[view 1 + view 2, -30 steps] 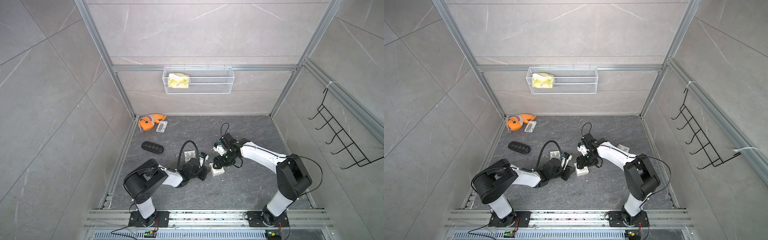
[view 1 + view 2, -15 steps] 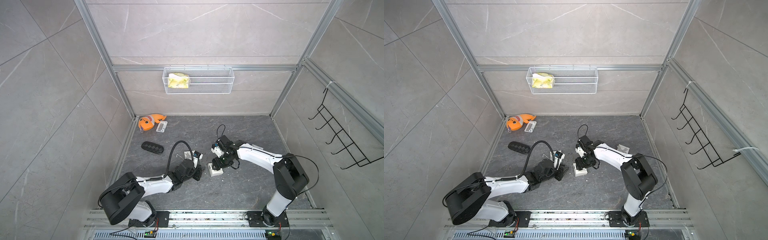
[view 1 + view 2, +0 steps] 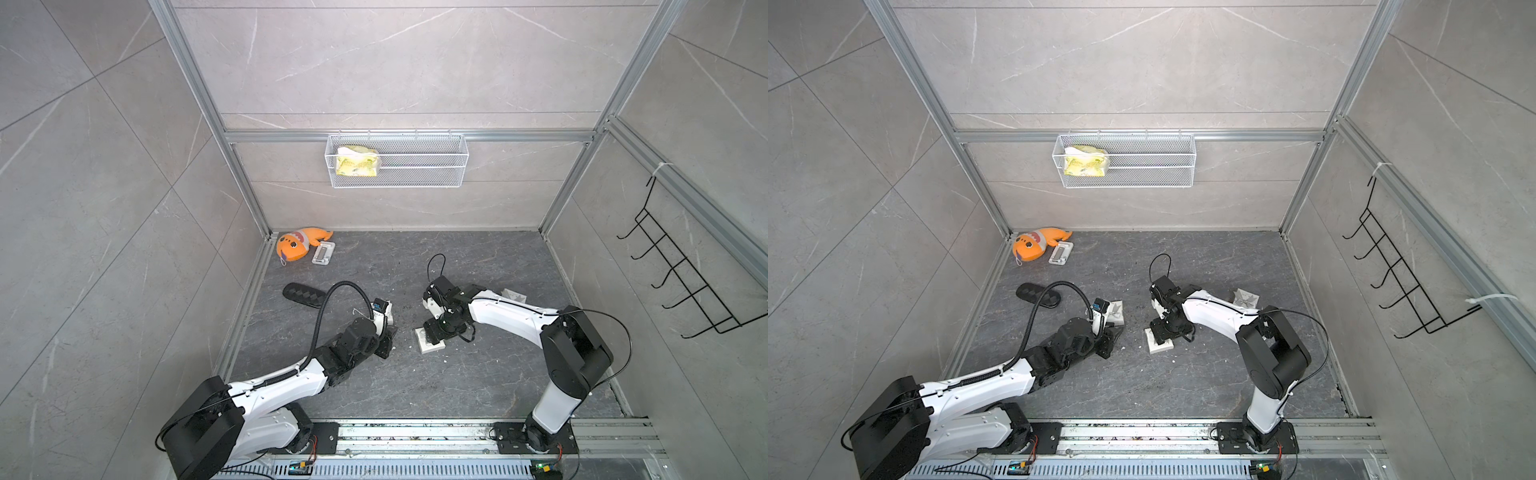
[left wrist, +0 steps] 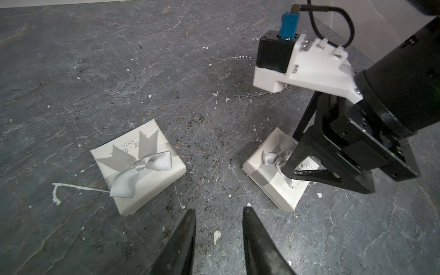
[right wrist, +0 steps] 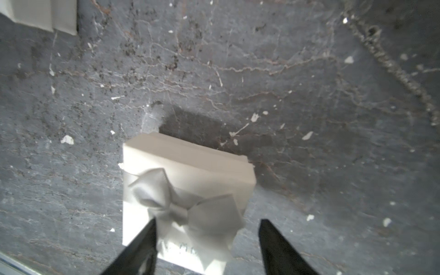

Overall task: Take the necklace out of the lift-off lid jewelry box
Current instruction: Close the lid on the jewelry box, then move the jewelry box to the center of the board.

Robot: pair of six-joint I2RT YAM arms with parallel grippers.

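While the left jaws hang part-open and empty, the right jaws stand wide over the small white grey-bowed cardboard jewelry box [image 5: 190, 166], gripping nothing; the thin silver chain necklace [image 5: 392, 67] lies loose mid-surface [image 5: 285, 71] beyond, apparently already out.

Floor [image 3: 415, 270], centre: jewelry box [image 3: 424, 344], second box [image 4: 138, 166] to its left, necklace [image 4: 238, 57] on floor near; third box [image 3: 514, 296] well right. Back-left corner: plush toy [image 3: 295, 248], case [image 3: 303, 295] before it. Back wall: wire basket [image 3: 436, 166], packet [image 3: 357, 165] inside.
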